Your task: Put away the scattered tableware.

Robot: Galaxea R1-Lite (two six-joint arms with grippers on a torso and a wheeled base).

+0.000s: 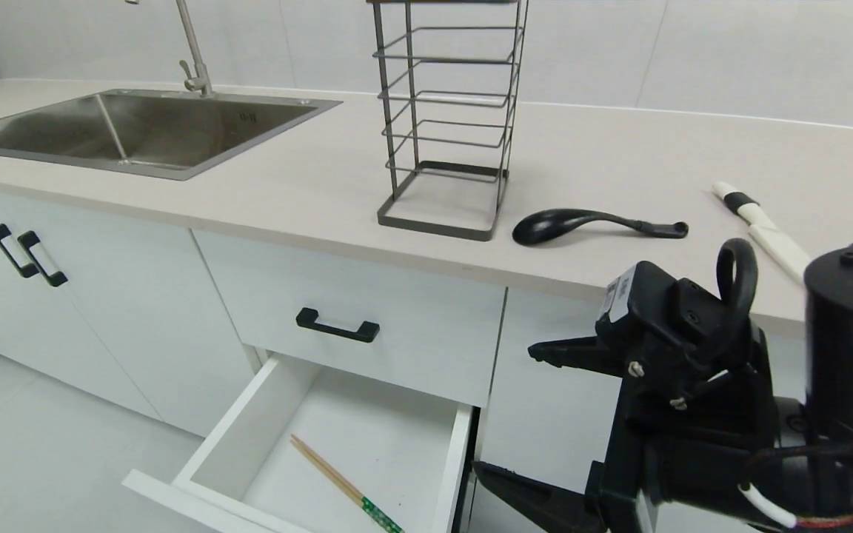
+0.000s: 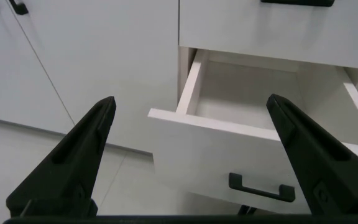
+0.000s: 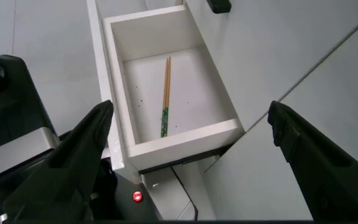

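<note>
A black spoon (image 1: 589,223) lies on the counter just right of the wire rack (image 1: 447,118). A white knife with a black band (image 1: 760,229) rests near the counter's right end. Below, the lower drawer (image 1: 245,422) stands pulled out with a pair of chopsticks (image 1: 343,485) inside; the chopsticks (image 3: 165,93) lie lengthwise on the drawer floor. My right gripper (image 1: 526,414) hangs open and empty in front of the cabinet, right of the drawer (image 3: 179,134). My left gripper (image 2: 190,102) is open and empty, low down, facing the drawer front (image 2: 197,149).
A steel sink (image 1: 138,129) with a tap sits at the counter's left. A shut drawer with a black handle (image 1: 338,326) is above the open one. Cabinet doors with black handles (image 1: 27,255) are on the left. Pale floor lies below.
</note>
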